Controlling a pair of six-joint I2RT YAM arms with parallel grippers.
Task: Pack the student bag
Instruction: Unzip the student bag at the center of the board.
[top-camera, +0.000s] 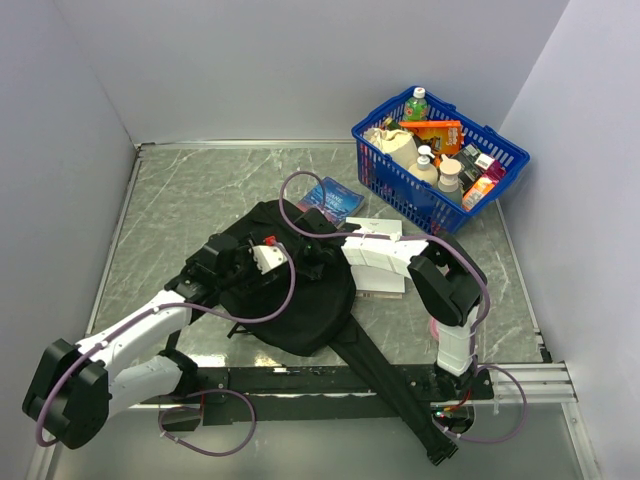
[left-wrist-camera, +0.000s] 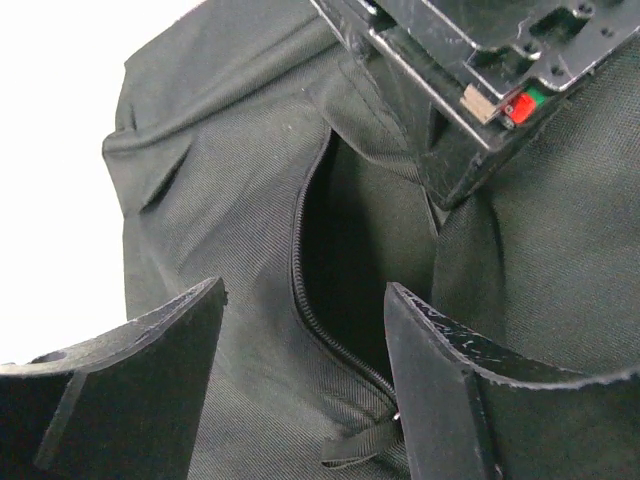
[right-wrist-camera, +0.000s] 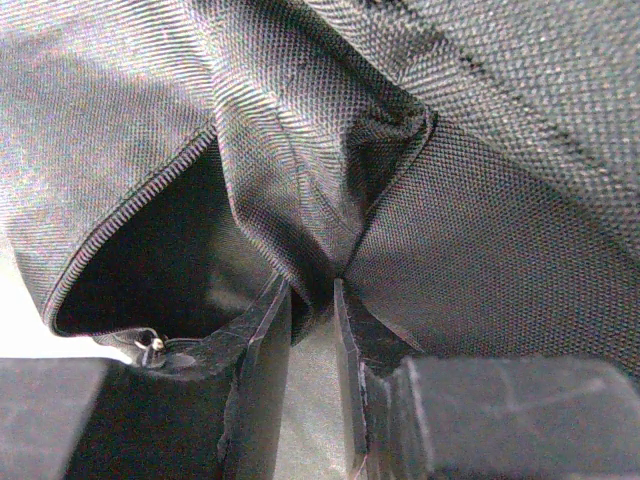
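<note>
Across the middle of the grey marbled tabletop (top-camera: 200, 190) lies the student bag (top-camera: 305, 310), a soft black backpack slumped flat, with one long strap (top-camera: 395, 395) trailing toward the near right edge. At the far right corner sits a blue mesh basket (top-camera: 400, 195) crowded with bottles and packets, well apart from the bag.

Both arms reach in over the bag from the near side and meet above its left half. The left gripper (left-wrist-camera: 305, 290) hangs released, its fingers (left-wrist-camera: 150, 350) spread wide on either side of the bag's mouth and holding nothing. The right gripper (right-wrist-camera: 312, 295) is clenched on a fold of the bag's fabric at the edge of that mouth, with the cloth pinched between its nearly closed jaws.

A blue-covered book (top-camera: 335, 200) lies on the tabletop touching the bag's far edge. The bag's zipper (left-wrist-camera: 300, 250) is parted, showing a dark gap inside. A small metal zipper pull (right-wrist-camera: 155, 343) sits at the end of the opening, just left of the right gripper's fingers.
</note>
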